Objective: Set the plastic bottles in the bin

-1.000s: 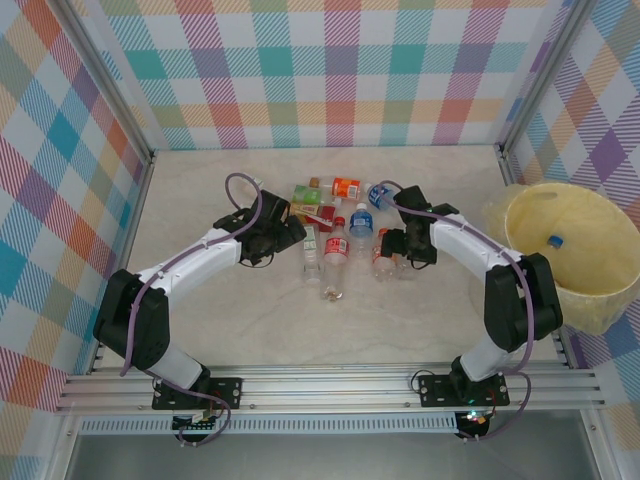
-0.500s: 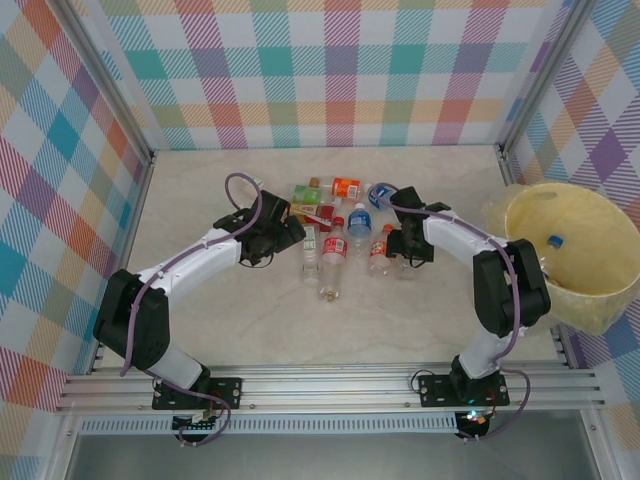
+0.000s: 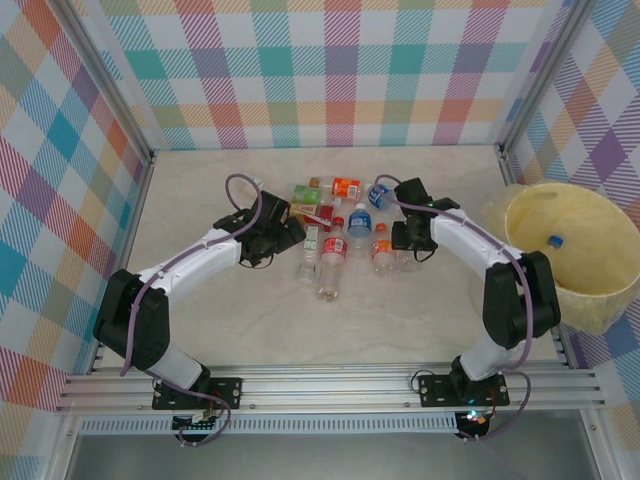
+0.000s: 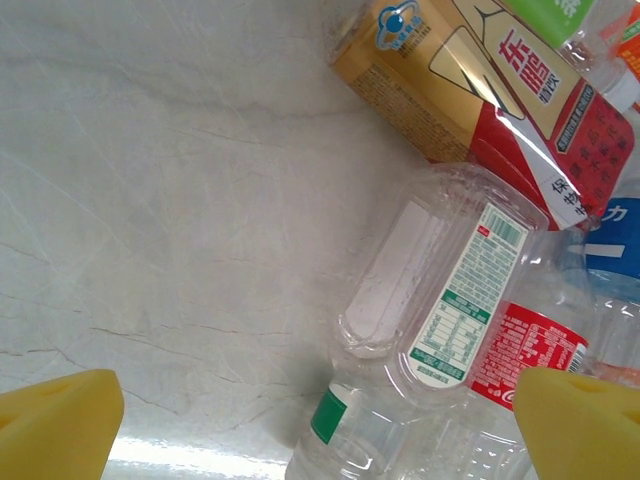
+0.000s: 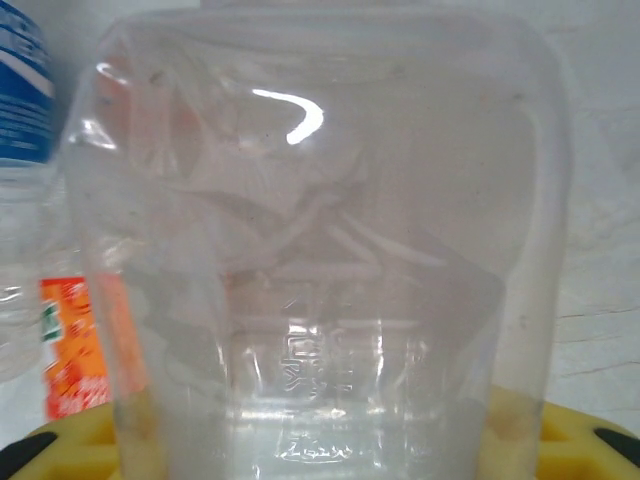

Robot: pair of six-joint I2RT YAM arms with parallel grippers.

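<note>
Your right gripper (image 3: 410, 243) pinches clear plastic bottle (image 5: 320, 250); left gripper (image 3: 292, 236) fingers spread wide. Round pale yellow bin (image 3: 590, 300) at right edge; bare pale table (image 3: 380, 325) near you

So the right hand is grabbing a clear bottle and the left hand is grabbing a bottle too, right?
Not quite. The left hand is not grabbing anything: the left wrist view shows its yellow fingers wide apart, open, with bottles lying loose on the table. The right hand is grabbing a clear bottle, as you said.
</note>
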